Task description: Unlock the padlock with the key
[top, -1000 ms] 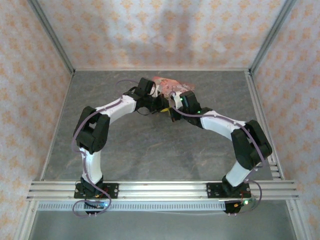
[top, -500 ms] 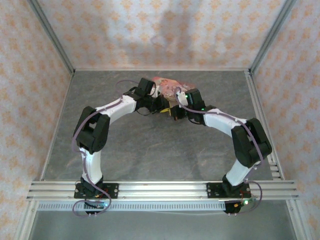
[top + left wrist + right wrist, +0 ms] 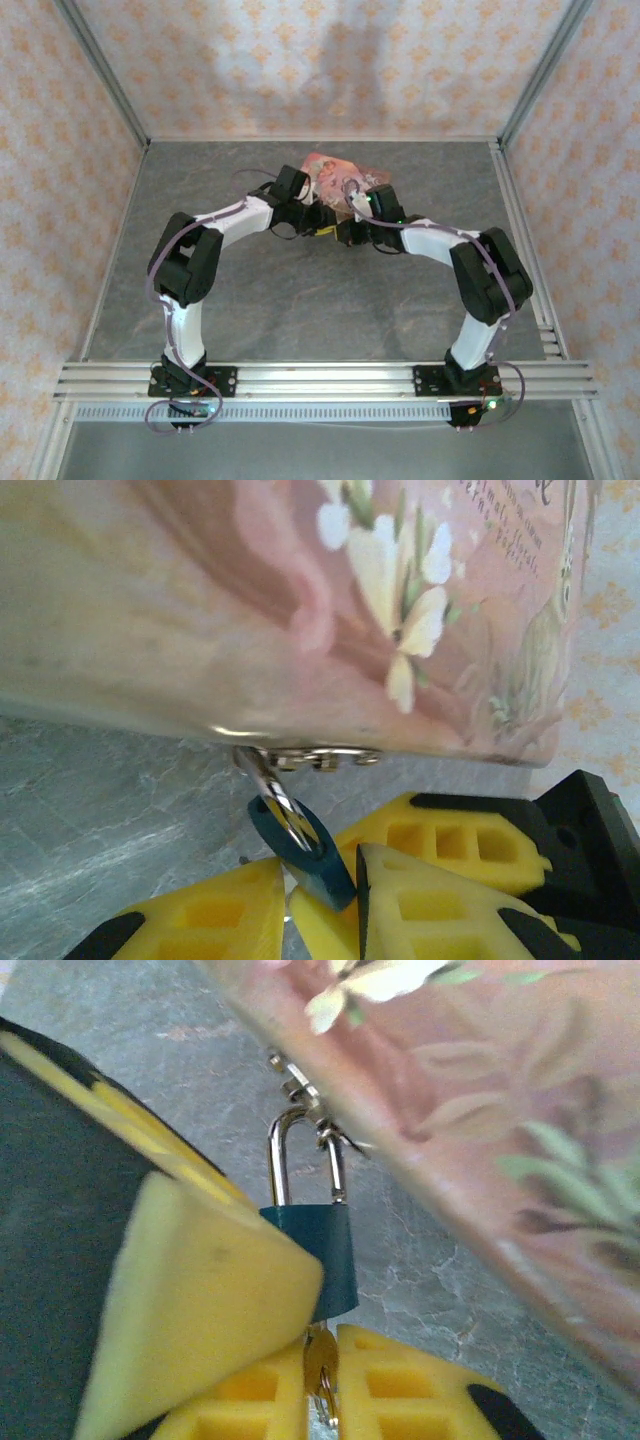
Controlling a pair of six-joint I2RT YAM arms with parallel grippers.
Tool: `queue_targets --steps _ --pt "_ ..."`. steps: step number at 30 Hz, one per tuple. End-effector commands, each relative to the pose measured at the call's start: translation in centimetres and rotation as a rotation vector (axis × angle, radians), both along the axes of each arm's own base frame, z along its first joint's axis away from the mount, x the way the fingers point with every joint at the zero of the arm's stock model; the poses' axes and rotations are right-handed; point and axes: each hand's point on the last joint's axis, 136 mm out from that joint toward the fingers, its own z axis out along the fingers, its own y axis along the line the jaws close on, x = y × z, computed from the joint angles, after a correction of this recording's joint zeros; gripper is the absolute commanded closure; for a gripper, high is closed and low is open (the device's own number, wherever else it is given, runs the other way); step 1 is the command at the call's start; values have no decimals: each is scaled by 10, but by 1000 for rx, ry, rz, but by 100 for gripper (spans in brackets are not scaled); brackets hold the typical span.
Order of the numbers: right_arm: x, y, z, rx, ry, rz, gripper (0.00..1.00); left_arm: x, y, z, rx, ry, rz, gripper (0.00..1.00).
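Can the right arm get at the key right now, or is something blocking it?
Likely yes. The right gripper has its fingers on either side of the key, below the padlock. The left gripper holds the padlock body higher up, clear of the key.

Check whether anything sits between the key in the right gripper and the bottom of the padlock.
Nothing visible does. In the right wrist view the key, pinched in the right gripper, meets the underside of the padlock with no gap. The left gripper clamps the padlock's sides, clear of the key.
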Motion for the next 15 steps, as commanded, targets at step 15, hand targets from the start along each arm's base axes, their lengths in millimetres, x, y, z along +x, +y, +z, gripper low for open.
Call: queue_targets --steps 15 --pt "-6 -12 -6 -51 -29 -47 70 -14 22 1 85 -69 31 70"
